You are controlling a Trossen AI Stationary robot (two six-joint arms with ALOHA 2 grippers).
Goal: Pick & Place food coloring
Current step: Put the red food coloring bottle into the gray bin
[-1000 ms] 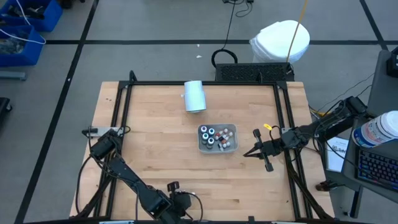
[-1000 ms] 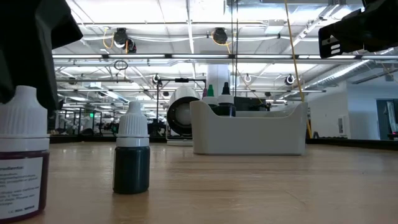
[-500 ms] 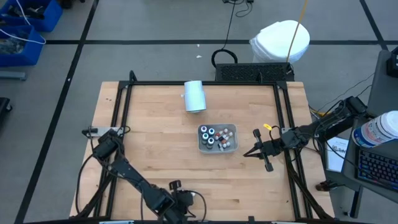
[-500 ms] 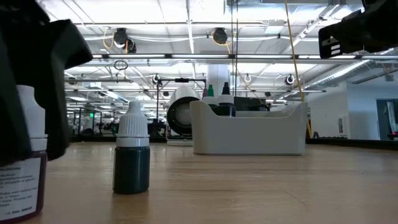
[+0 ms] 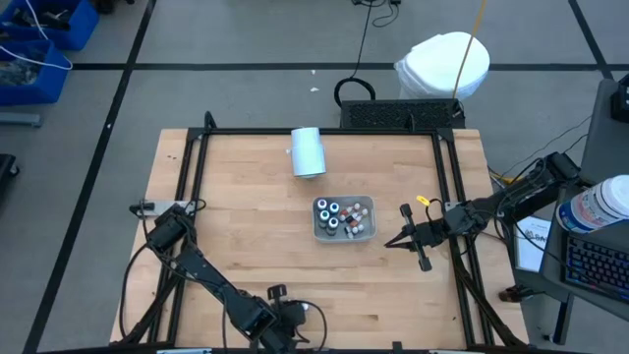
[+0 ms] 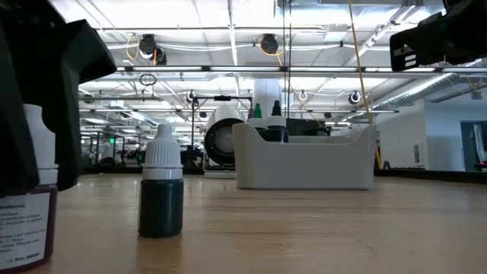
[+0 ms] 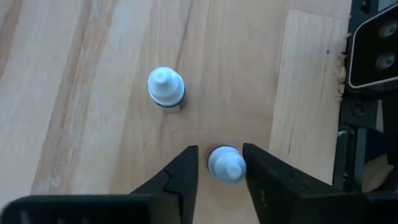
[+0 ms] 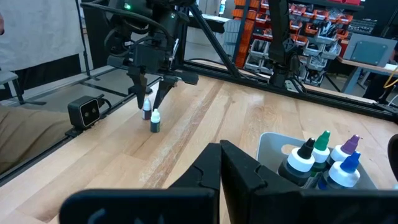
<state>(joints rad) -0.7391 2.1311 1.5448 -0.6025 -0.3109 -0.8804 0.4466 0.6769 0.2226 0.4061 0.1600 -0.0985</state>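
Note:
Two small food coloring bottles stand upright on the wood at the table's near edge. One is dark green with a white cap (image 6: 160, 190) (image 7: 166, 87); the other is reddish-brown with a white cap (image 6: 27, 221). My left gripper (image 7: 221, 152) (image 5: 285, 317) is open and reaches down over the reddish-brown bottle, one finger on each side of its cap (image 7: 226, 165). Several more bottles stand in the grey tray (image 5: 366, 234) at mid-table. My right gripper (image 5: 393, 241) (image 8: 221, 162) is shut and empty. It hovers level, to the right of the tray. My left gripper comes steeply from above, its fingers either side of the reddish-brown bottle's white cap (image 7: 235, 169). One finger (image 7: 255, 165) looks to lie against the cap; a narrow gap shows at the other (image 7: 186, 168). I cannot tell whether it touches. The bottle stands upright on the table.
A white cylinder (image 5: 308, 152) lies near the table's far edge. Black rails (image 5: 324, 132) frame the table top. A small camera block (image 7: 376, 46) sits at the near edge, close to the two bottles. Bare wood lies between the bottles and the tray.
My left gripper has come down over the reddish-brown bottle and shifted slightly toward the table's right edge. Its dark fingers, which hung above the cap, now flank it. Neither bottle has moved.

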